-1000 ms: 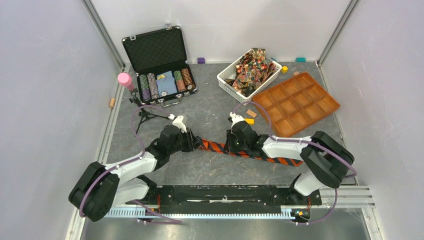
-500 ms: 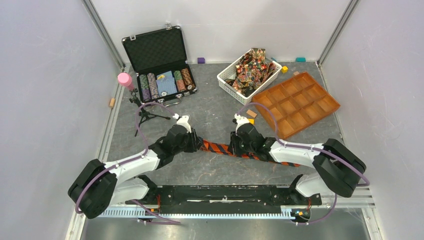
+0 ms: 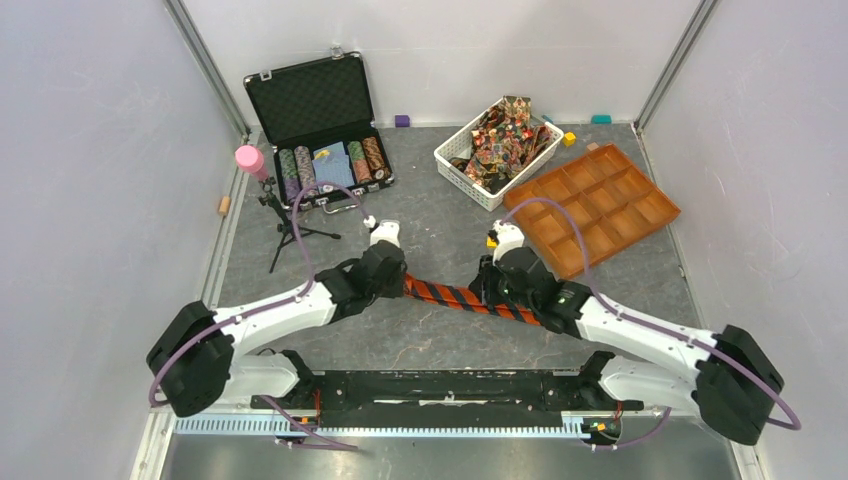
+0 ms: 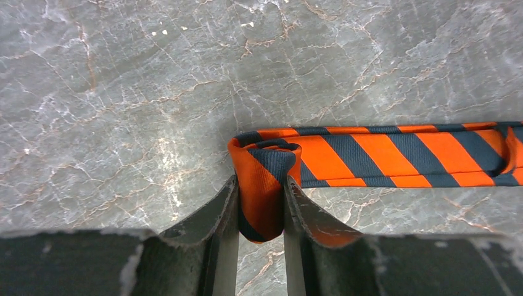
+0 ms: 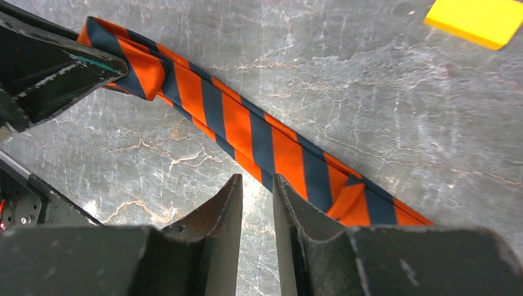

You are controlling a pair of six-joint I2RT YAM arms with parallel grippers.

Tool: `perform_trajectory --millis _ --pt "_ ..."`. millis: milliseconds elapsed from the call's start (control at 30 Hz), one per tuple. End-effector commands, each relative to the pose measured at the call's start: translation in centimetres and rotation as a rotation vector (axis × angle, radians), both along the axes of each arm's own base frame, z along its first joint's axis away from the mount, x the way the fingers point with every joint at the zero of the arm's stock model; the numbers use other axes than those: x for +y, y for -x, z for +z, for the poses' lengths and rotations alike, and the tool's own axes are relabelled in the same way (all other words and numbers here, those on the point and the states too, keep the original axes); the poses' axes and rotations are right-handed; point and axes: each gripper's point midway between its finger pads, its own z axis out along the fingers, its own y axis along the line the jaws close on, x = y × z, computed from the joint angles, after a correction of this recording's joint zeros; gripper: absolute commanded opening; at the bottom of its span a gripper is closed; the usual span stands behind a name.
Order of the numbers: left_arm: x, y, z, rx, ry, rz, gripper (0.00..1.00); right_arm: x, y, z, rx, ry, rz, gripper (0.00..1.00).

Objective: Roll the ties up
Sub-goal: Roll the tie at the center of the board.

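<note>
Left arm: it reaches forward and to the right, low over the counter (image 3: 430, 215), with the wrist bent down.
Left hand (image 4: 260, 185): closed on the striped tie (image 4: 382, 154). The two dark fingers (image 4: 213, 222) press the folded end from both sides, and the fold stands upright between them.
Right arm: it reaches forward and to the left, also low, so the two hands are near each other at the middle of the counter.
Right hand (image 5: 257, 180): a little open and holding nothing. Only bare counter shows in the narrow gap. The fingertips are at the edge of the tie in the image, near a small fold in it; I cannot tell if they touch it.
Striped tie: a long narrow band of woven cloth with orange and dark blue diagonal stripes, lying flat on the counter between the two hands.
Other ties (image 3: 505, 130): a heap of red, gold and brown patterned cloth in a white basket (image 3: 452, 163) at the far right.
Counter: grey, smooth, like stone with pale veins.
Tray (image 3: 600, 205): orange, flat, divided into square compartments, just beside the basket.
Yellow block (image 5: 472, 21): flat, well apart from the tie.
</note>
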Motion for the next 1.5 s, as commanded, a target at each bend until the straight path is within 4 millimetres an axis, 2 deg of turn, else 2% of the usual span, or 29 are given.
perform_trajectory --millis 0,167,200,467,600,933,1033,1300,1467 --pt "1.8 -0.6 0.8 -0.038 -0.22 0.035 0.31 -2.2 -0.4 1.6 -0.07 0.033 -0.058 0.31" --pt "2.1 -0.5 0.7 -0.043 -0.367 0.039 0.3 -3.3 -0.2 3.4 -0.113 0.013 -0.087 0.32" --pt "1.9 -0.5 0.5 -0.049 -0.443 0.03 0.3 -3.7 -0.1 3.9 -0.125 0.007 -0.096 0.32" --pt "1.5 -0.4 0.3 -0.09 -0.696 0.025 0.3 -4.6 0.2 5.1 -0.15 -0.013 -0.12 0.33" --pt "0.8 -0.2 0.1 -0.107 -0.768 0.005 0.3 -5.1 0.4 5.6 -0.155 -0.024 -0.137 0.34" --pt "-2.1 0.7 -0.8 -0.149 -0.939 -0.048 0.32 -7.7 0.5 8.0 -0.221 -0.051 -0.235 0.37" --pt "-2.6 0.9 -1.3 -0.155 -0.985 -0.056 0.35 -8.1 0.7 8.0 -0.218 -0.042 -0.239 0.38" --pt "-3.7 1.4 -1.4 -0.158 -0.97 -0.059 0.54 -8.3 1.0 7.5 -0.204 -0.037 -0.242 0.39" --pt "-5.1 1.7 -1.3 -0.154 -0.94 -0.08 0.57 -8.4 1.1 7.5 -0.201 -0.041 -0.244 0.4"
